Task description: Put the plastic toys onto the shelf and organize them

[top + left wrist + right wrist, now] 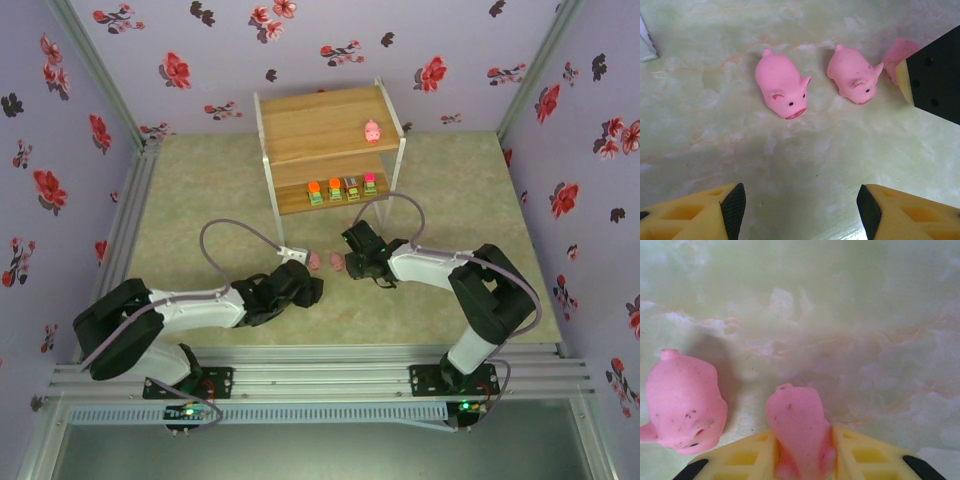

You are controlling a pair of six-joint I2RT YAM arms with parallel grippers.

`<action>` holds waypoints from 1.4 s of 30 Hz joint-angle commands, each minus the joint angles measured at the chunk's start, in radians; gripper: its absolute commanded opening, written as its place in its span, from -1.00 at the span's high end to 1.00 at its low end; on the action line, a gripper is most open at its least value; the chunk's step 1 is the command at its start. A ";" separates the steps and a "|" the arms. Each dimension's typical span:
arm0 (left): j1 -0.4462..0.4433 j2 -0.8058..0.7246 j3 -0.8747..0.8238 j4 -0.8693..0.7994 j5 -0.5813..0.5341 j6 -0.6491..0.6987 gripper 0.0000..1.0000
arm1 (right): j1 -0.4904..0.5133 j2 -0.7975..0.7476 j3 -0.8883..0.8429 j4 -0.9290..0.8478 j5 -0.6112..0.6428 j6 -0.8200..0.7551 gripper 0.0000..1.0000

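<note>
The shelf (322,117) stands at the back; one pink pig (373,130) sits on its top board and several small blocks (335,190) line the lower board. On the table in front, two loose pigs (782,85) (852,75) lie side by side facing my left gripper (801,210), which is open and empty a short way back from them. My right gripper (802,455) is shut on a third pig (799,425), its yellow fingers (862,455) pressed against both flanks. In the left wrist view this pig (897,52) is half hidden behind the right gripper (935,75).
The neighbouring loose pig (682,407) lies just left of the right gripper's fingers. A white shelf leg (646,42) shows at the far left of the left wrist view. Floral walls close in the table on three sides.
</note>
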 commanded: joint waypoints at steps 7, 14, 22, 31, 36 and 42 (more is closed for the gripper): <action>0.007 -0.044 -0.025 -0.003 -0.001 -0.012 -0.30 | 0.003 -0.058 -0.029 -0.023 0.037 0.008 0.47; 0.005 -0.043 -0.011 -0.016 -0.001 0.001 -0.30 | 0.004 -0.130 -0.055 -0.058 0.050 0.023 0.47; 0.003 -0.034 0.013 -0.026 -0.003 0.036 -0.29 | 0.011 -0.222 -0.058 -0.117 0.061 0.027 0.48; -0.004 -0.042 0.021 -0.017 -0.003 0.057 -0.28 | 0.015 -0.317 -0.030 -0.204 0.090 0.021 0.48; -0.009 -0.057 0.029 -0.015 -0.004 0.072 -0.28 | 0.015 -0.369 -0.016 -0.245 0.102 0.020 0.48; -0.018 -0.069 0.044 -0.017 -0.011 0.088 -0.28 | 0.016 -0.413 -0.008 -0.276 0.114 0.020 0.49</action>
